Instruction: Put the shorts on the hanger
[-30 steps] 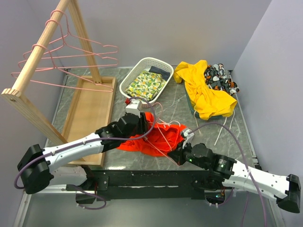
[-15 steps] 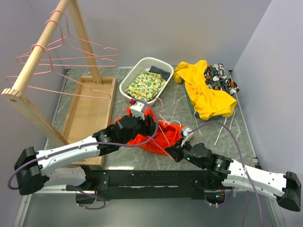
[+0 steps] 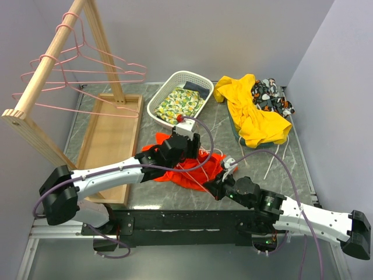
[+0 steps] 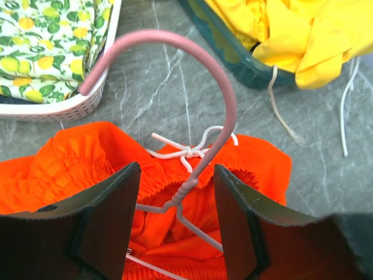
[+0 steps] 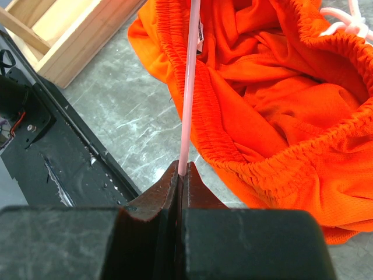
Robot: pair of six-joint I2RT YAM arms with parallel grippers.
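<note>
The orange-red shorts lie bunched on the table's front middle, with the white drawstring on top. A pink hanger lies across them. In the left wrist view its twisted neck and hook rise above the waistband. My left gripper is open, its jaws on either side of the hanger's neck without touching it. My right gripper is shut on the hanger's thin wire at the shorts' near edge.
A white basket with lemon-print cloth stands at the back middle. A yellow garment lies over a bin at the back right. A wooden rack with several pink hangers and its tray base stand on the left.
My left arm has moved right over the shorts, to the hanger's neck. The shorts lie much as before. My right gripper has barely moved. The rack hangers are swinging.
</note>
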